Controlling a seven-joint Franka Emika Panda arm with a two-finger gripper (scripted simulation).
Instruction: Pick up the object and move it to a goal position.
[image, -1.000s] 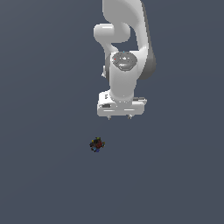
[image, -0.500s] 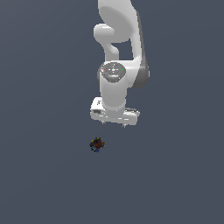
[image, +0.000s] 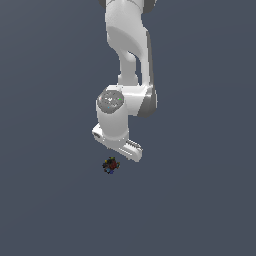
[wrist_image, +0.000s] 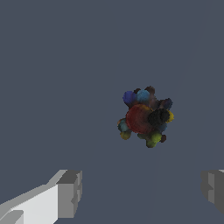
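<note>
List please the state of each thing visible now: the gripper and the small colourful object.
gripper: open, fingers wide apart, holding nothing, above the object.
object: lying free on the grey floor, not grasped, not touched by either finger.

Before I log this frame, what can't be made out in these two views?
- Exterior view: the gripper's fingertips are hidden behind the hand body, so its opening is unreadable there.
- Exterior view: the object is too small for detail; its clearance from the gripper is unclear.
- Wrist view: both fingers are cut off by the frame edge.
- No goal marker shows in either view.
</note>
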